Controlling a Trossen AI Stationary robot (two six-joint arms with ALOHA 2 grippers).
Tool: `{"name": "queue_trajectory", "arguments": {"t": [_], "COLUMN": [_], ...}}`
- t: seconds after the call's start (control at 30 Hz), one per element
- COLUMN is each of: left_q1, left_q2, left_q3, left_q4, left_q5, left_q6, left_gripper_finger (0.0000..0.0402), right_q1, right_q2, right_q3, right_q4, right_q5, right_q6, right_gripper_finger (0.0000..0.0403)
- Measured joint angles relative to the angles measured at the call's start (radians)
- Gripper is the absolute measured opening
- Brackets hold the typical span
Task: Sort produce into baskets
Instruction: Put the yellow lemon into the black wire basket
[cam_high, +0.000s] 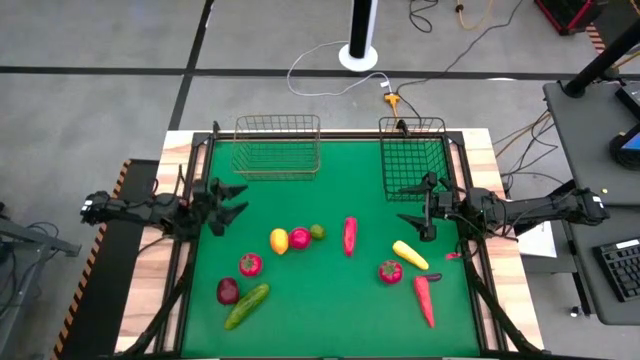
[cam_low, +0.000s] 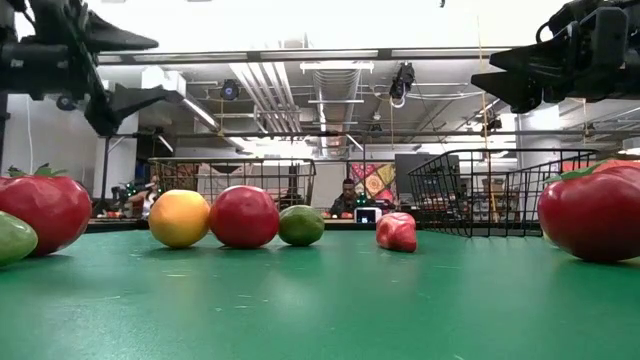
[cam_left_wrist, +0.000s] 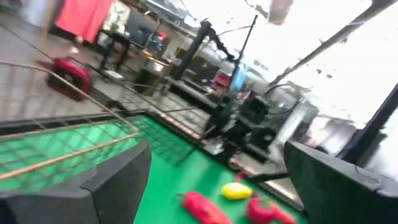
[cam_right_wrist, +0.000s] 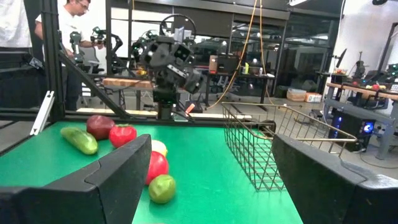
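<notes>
We saw both arms hovering over the green mat (cam_high: 330, 300) with nothing held. The left gripper (cam_high: 228, 203) sat at the left of the overhead frame, its fingers spread apart and empty; the right gripper (cam_high: 418, 207) sat at the right, fingers likewise apart and empty.

Both baskets stood at the upper edge of the mat: the tan wire basket (cam_high: 277, 146) upper left of centre, the black wire basket (cam_high: 412, 152) upper right, just above the right gripper. Neither held any produce.

All the produce lay in the lower half of the frame, below both grippers. Nearest the left gripper, we judged, was the close row of the yellow lemon (cam_high: 279, 241), a red round fruit (cam_high: 299, 238) and the lime (cam_high: 317, 232), down and to its right. Further down lay another red fruit (cam_high: 250, 264), a dark-red fruit (cam_high: 228, 291) and the cucumber (cam_high: 246, 306), its long axis running diagonally.

Nearest the right gripper was the long yellow piece (cam_high: 410, 254), directly below it, lying slantwise from upper left to lower right. Beside it were a red fruit (cam_high: 390, 271) and a red chili (cam_high: 425, 300); a second chili (cam_high: 350, 235) stood upright mid-frame, between the two arms.
</notes>
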Motion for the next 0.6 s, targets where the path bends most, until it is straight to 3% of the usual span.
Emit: {"name": "queue_trajectory", "arguments": {"t": [0.1,0.23,0.43,0.6], "left_q1": [-0.016,-0.036,-0.067,-0.067], "left_q2": [0.03,0.13,0.324,0.422], "left_q3": [-0.009,-0.018,-0.003,0.037], "left_q4": [0.048,0.207,0.413,0.415], "left_q5": [0.135,0.117,0.126,0.101], "left_q6": [0.025,0.012,0.099,0.109], "left_gripper_finger": [0.0347,0.0347,0.0347,0.0347], "right_q1": [0.0,0.0,0.002,0.003], "right_q2": [0.0,0.0,0.013,0.037], "right_q3": [0.0,0.0,0.048,0.12], "right_q4": [0.0,0.015,0.032,0.073], "right_q5": [0.0,0.0,-0.066,-0.276], "right_q6": [0.0,0.009,0.205,0.09], "right_gripper_finger": [0.0327,0.0327,0.0327,0.0327]}}
